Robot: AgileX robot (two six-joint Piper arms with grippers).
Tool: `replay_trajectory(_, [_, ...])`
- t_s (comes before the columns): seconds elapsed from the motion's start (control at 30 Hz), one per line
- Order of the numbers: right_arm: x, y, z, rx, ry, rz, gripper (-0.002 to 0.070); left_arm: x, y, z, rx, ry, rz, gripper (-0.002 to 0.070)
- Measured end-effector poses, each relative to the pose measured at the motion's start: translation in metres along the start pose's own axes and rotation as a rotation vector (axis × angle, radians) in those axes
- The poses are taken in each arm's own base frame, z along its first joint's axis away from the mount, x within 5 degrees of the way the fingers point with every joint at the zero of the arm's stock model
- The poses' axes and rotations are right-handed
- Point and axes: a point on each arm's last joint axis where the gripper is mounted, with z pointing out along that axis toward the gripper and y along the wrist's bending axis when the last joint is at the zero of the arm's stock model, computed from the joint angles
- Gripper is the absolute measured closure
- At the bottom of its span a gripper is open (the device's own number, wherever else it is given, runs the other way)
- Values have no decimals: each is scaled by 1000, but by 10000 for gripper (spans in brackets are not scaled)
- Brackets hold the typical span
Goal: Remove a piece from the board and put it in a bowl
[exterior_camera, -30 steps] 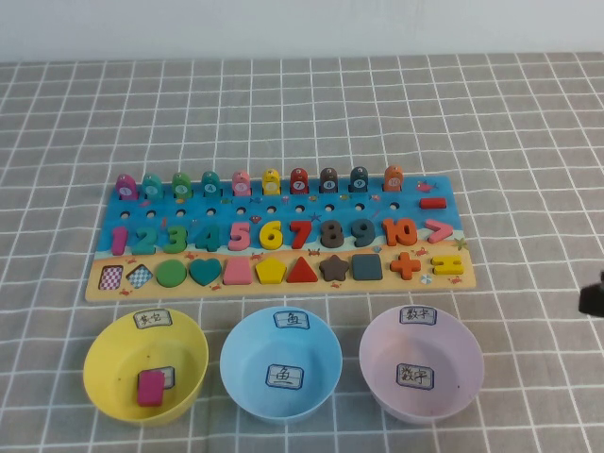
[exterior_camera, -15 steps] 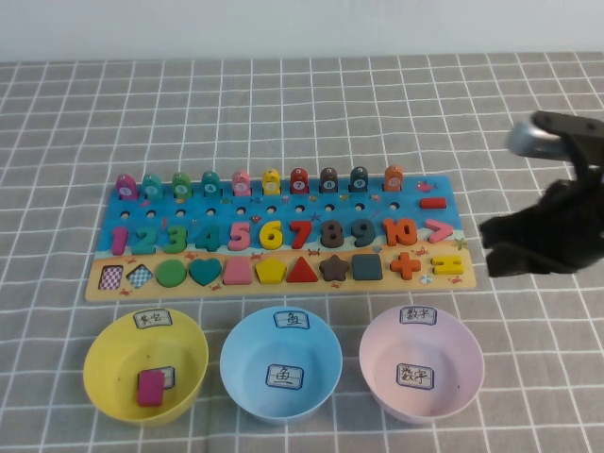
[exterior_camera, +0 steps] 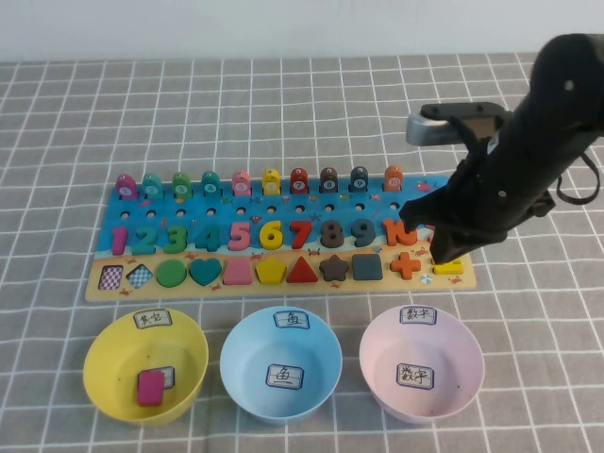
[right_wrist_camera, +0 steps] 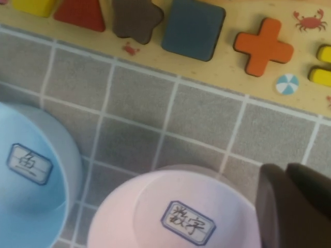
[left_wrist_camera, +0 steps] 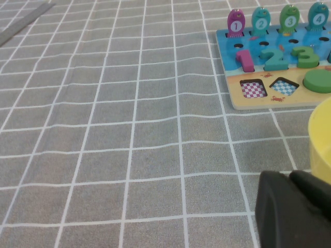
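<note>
Since the earlier frame the right arm had swung in from the right edge of the high view and come over the right end of the board [exterior_camera: 283, 283], so that it covered the greater-than sign and most of the equals piece [exterior_camera: 450, 268].

Only a sliver of that yellow piece showed, at the lower right corner of the board, just right of the orange plus [exterior_camera: 406, 265]. In the right wrist view its two bars [right_wrist_camera: 321, 64] sat at the right edge of the frame, lying side by side with their long axis running along the board's length.

The right gripper [right_wrist_camera: 295, 206] appeared as a dark mass in the lower right of that view, its fingers together, with nothing between them. It hung above the right end of the board, at the equals piece. The piece lay below it, close but not touched. By my judgement the fingers would have to part before they could take it across the bars.

The yellow bowl [exterior_camera: 113, 349] stood at the lower left of the high view, well apart from the piece, with the blue bowl [exterior_camera: 280, 363] between it and the pink one.

The left gripper [left_wrist_camera: 292, 212] hung well above the surface by the yellow bowl; whether it was apart or together I could not tell.
</note>
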Motion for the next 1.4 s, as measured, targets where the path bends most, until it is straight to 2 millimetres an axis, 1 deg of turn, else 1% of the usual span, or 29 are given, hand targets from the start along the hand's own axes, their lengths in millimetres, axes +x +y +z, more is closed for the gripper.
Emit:
replay_trajectory(0.1, [-10,-1,7,29,41,10,655,0,0,0,0,0,0,675])
replay_trajectory(0.37, [-25,-8,22,112,83,51,445,0,0,0,0,0,0,675])
replay_trajectory(0.5, [-29,-11,29,133,88,90,388,0,0,0,0,0,0,675])
replay_trajectory(0.77, [-40,-14,50,153,111,127,372,0,0,0,0,0,0,675])
replay_trajectory(0.87, [-42,-19,59,161,134,140,372,0,0,0,0,0,0,675])
replay_trajectory(1.1, [-43,-29,66,185,158,168,372,0,0,0,0,0,0,675])
replay_trajectory(1.33, [-45,-30,67,185,137,178,370,0,0,0,0,0,0,675])
replay_trajectory(1.4, [-45,-30,68,184,132,178,358,0,0,0,0,0,0,675])
